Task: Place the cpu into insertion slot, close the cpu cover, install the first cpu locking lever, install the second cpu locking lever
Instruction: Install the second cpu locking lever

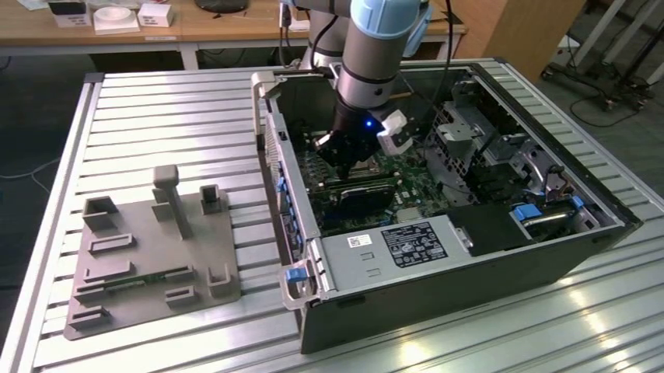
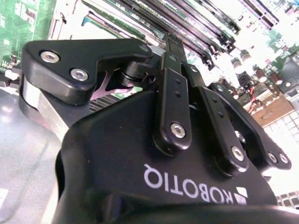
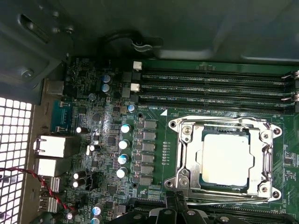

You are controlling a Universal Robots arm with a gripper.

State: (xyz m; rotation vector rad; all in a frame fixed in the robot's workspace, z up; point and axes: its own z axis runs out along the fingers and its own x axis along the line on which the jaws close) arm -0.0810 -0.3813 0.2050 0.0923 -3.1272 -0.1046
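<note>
Small flat silvery square cpu (image 3: 224, 161) sitting in green-edged square insertion slot (image 3: 184, 154), thin silvery cpu cover (image 3: 261, 156) lying over it. Black claw (image 1: 347, 151) hovering just above; closed. Levers needing slow, straight pushing.

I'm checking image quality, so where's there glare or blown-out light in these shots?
Exterior view: bright reflections on the ribbed metal table near the case. Second wrist view: the gripper body looms dark, the board behind washed out. First wrist view: grille at the left blown out, the cpu pale but readable.
</note>
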